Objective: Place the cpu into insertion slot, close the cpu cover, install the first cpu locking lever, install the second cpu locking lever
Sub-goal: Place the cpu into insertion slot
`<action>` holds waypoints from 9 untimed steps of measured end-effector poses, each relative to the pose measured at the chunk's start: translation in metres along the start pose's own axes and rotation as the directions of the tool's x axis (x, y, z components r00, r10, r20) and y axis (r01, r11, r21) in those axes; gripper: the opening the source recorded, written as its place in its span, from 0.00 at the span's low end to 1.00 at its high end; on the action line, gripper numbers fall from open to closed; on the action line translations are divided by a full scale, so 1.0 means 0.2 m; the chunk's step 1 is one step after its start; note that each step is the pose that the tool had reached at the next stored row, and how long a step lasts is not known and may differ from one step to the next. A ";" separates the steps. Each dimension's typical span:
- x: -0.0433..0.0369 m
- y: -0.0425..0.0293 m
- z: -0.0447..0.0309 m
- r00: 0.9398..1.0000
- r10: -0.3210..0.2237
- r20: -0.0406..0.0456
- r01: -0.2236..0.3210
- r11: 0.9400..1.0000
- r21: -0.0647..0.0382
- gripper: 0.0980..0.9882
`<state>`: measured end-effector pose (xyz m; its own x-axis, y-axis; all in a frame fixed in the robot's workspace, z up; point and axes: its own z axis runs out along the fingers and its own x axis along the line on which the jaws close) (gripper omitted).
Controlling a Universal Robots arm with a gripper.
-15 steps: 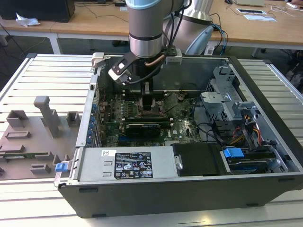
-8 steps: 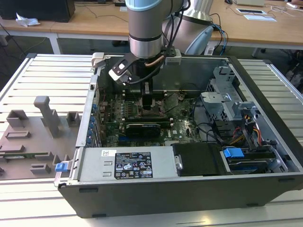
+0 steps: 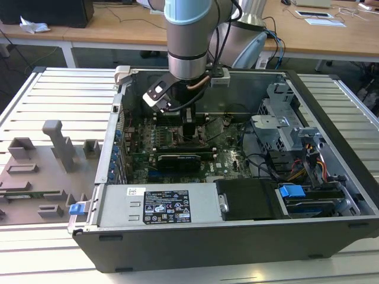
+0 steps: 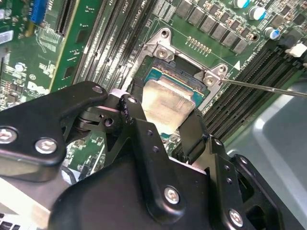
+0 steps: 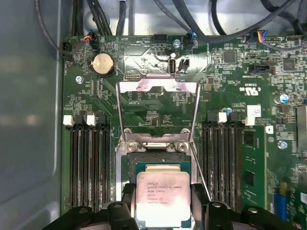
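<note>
My gripper (image 3: 188,127) reaches down into the open computer case over the motherboard. In both wrist views its black fingers (image 5: 127,192) sit on two opposite sides of the cpu (image 5: 163,196), a pale beige-silver square chip, and are shut on it. The cpu (image 4: 169,101) lies level in or just over the insertion slot (image 5: 160,164), the cpu's own blue-green rim showing; I cannot tell if it is fully seated. The cpu cover (image 5: 121,110), a silver frame with an open window, is swung open away from the slot. A thin locking lever (image 4: 268,87) sticks out free beside the socket.
Black memory slots (image 5: 88,163) flank the socket on both sides. A coin battery (image 5: 103,63) and cables (image 5: 192,14) lie beyond the open cover. The white-labelled grey box (image 3: 157,204) and a drive cage (image 3: 284,124) border the board. A grey fixture plate (image 3: 41,160) lies at the exterior view's left.
</note>
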<state>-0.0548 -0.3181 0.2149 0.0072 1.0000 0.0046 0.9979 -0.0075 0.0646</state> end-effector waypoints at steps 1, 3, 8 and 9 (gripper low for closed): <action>0.005 0.001 0.015 1.000 0.000 0.000 0.000 1.000 0.000 0.50; 0.014 -0.002 0.055 1.000 -0.001 0.000 0.001 1.000 0.000 0.50; 0.020 0.002 0.074 1.000 0.000 0.000 0.000 1.000 0.000 0.50; 0.020 0.002 0.077 1.000 0.000 0.000 0.000 1.000 0.000 0.50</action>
<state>-0.0533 -0.3140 0.1997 0.0069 1.0000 0.0048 0.9979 -0.0072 0.0647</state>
